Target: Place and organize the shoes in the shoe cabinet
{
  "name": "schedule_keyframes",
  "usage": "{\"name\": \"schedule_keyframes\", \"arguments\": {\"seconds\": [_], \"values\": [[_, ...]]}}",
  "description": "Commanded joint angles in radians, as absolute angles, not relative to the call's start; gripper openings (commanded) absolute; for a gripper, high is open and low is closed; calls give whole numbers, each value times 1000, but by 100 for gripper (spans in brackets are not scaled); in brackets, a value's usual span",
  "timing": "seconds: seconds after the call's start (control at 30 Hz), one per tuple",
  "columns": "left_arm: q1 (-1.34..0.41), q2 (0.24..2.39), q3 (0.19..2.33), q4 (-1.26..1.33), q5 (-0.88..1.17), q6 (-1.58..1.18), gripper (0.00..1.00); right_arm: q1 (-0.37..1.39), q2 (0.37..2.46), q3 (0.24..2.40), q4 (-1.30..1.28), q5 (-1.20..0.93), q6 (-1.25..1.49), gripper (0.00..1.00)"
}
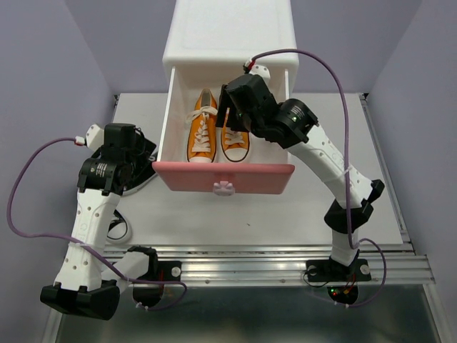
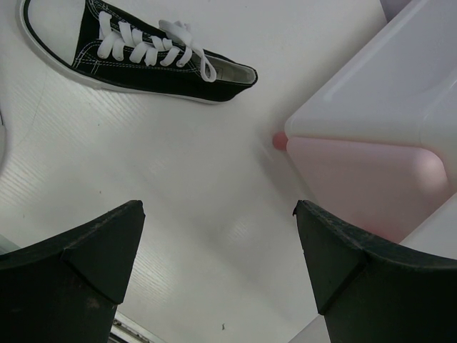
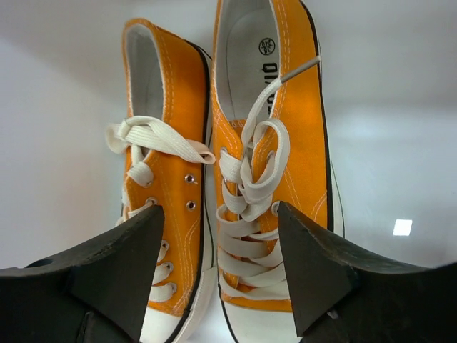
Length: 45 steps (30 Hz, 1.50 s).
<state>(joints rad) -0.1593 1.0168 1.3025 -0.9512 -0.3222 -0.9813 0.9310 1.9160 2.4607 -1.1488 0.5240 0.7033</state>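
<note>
The white shoe cabinet [image 1: 228, 36] stands at the back with one drawer pulled out, its pink front [image 1: 250, 179] toward me. The two orange shoes [image 1: 203, 136] [image 1: 235, 141] lie side by side inside it, toes forward. My right gripper [image 1: 228, 118] hovers open over them, holding nothing; the right wrist view shows the left shoe [image 3: 168, 179] and right shoe [image 3: 275, 128] below the gripper [image 3: 220, 214]. My left gripper [image 1: 141, 157] is open and empty above the table, left of the drawer. One black shoe [image 2: 143, 57] lies ahead of it [image 2: 218, 214]. A second black shoe [image 1: 118, 227] lies partly under the left arm.
The drawer's pink corner [image 2: 357, 179] and white side wall [image 2: 378, 93] stand close to the right of my left gripper. The white table [image 1: 285, 221] ends at a metal rail [image 1: 271, 261] in front. Purple walls close both sides.
</note>
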Motion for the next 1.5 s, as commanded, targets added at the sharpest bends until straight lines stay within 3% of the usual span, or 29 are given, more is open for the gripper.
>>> {"name": "schedule_keyframes", "arguments": {"seconds": [0.0, 0.13, 0.17, 0.4, 0.63, 0.8, 1.07, 1.27, 1.47], "values": [[-153, 1014, 1347, -953, -348, -982, 99, 939, 1807, 2438, -1011, 552, 667, 75], [-153, 1015, 1361, -948, -348, -974, 99, 939, 1740, 2376, -905, 537, 598, 88], [-153, 1017, 1367, -946, -348, -973, 99, 939, 1726, 2349, -850, 525, 565, 100], [-153, 1037, 1396, -925, -327, -957, 99, 939, 1583, 2237, -628, 371, 499, 100], [-152, 1066, 1439, -910, -319, -922, 99, 939, 1499, 2194, -632, 416, 497, 100], [-153, 1091, 1470, -904, -310, -911, 99, 939, 1473, 2198, -710, 434, 523, 100], [-153, 1120, 1554, -905, -318, -868, 99, 939, 1439, 2240, -880, 236, 566, 100], [-153, 1134, 1608, -931, -305, -821, 99, 939, 1260, 2074, -925, 316, 670, 100], [-152, 1143, 1684, -985, -279, -775, 99, 939, 1190, 2037, -1251, 360, 756, 100]]}}
